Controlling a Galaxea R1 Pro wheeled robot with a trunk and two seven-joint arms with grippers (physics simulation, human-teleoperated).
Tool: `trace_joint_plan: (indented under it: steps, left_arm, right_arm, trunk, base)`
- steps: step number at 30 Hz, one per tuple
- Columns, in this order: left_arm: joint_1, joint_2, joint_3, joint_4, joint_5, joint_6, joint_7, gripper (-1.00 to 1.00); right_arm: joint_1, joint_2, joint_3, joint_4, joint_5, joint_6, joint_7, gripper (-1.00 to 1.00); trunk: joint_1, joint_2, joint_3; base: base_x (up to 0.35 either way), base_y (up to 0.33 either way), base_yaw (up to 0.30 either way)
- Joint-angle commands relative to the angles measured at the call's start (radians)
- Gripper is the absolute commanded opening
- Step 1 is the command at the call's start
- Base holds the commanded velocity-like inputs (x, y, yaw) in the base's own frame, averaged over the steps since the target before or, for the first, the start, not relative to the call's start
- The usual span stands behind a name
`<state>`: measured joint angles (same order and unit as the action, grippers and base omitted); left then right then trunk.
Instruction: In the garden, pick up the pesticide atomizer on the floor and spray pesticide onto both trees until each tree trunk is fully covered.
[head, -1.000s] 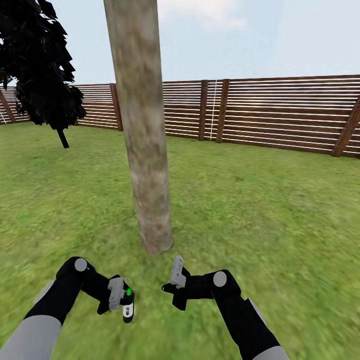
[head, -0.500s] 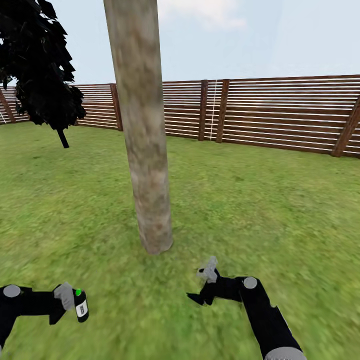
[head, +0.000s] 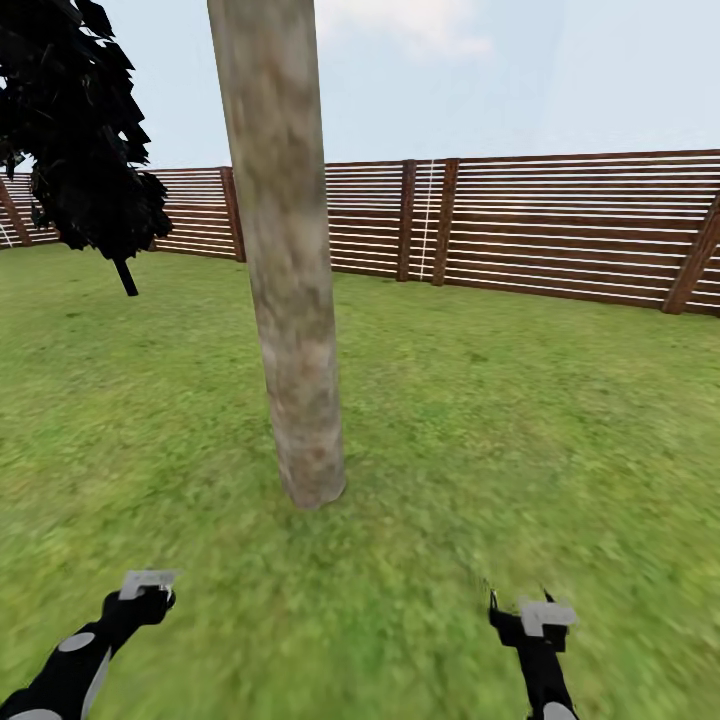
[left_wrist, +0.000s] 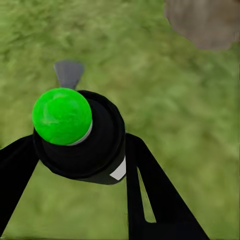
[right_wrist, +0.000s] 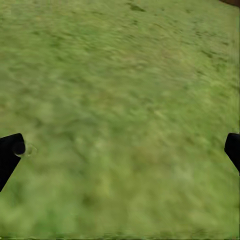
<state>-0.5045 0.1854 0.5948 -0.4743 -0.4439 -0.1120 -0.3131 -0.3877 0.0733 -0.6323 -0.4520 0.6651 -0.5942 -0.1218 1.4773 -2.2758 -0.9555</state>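
Green grass (head: 500, 420) runs to a brown fence (head: 560, 225) behind the trunk (head: 290, 300); the left gripper (left_wrist: 80, 150) holds the bottle (left_wrist: 80, 135), and the right gripper (right_wrist: 120, 150) gapes wide.

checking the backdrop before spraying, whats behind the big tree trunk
Behind the tree trunk lies green grass, then a brown slatted wooden fence with sky above. A dark-leaved tree stands farther off to the left. The strip of lawn and fence directly behind the trunk is covered.
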Motion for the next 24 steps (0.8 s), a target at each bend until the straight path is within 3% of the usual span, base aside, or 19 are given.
trace_joint_plan:
  steps: [1, 5, 13, 15, 18, 24]
  left_arm:
    - [0.0, -0.008, 0.0, 0.001, 0.004, 0.0, 0.017, -1.0]
    - [0.0, -0.044, -0.003, 0.002, 0.007, 0.0, 0.055, -1.0]
    - [0.0, -0.056, -0.01, 0.0, 0.007, 0.012, 0.057, -1.0]
    - [-0.001, -0.057, -0.011, -0.001, 0.007, 0.017, 0.057, -1.0]
    - [-0.006, -0.071, -0.012, -0.014, 0.007, 0.058, 0.057, -1.0]
    - [-0.012, -0.082, -0.01, -0.018, 0.007, 0.073, 0.057, -1.0]
  right_arm:
    - [0.005, -0.005, 0.0, 0.012, 0.0, -0.009, -0.013, 1.0]
    - [0.017, -0.014, 0.001, 0.03, 0.001, -0.02, -0.028, 1.0]
    - [0.018, -0.006, -0.002, 0.026, -0.006, -0.021, -0.035, 1.0]
    - [0.018, -0.009, -0.003, 0.03, -0.033, -0.02, -0.036, 1.0]
    - [0.018, -0.015, -0.003, 0.034, -0.115, -0.019, -0.035, 1.0]
    - [0.023, -0.022, -0.003, 0.069, -0.125, -0.019, -0.035, 1.0]
  trunk:
    - [0.0, 0.0, 0.0]
    - [0.0, 0.0, 0.0]
    - [0.0, 0.0, 0.0]
    - [0.0, 0.0, 0.0]
    - [0.0, 0.0, 0.0]
    - [0.0, 0.0, 0.0]
  base:
    - [0.0, 0.0, 0.0]
    - [0.0, 0.0, 0.0]
    - [0.017, 0.0, -0.005]
    - [0.249, 0.0, -0.185]
    - [0.314, -0.019, -0.276]
    - [0.092, -0.206, -0.299]
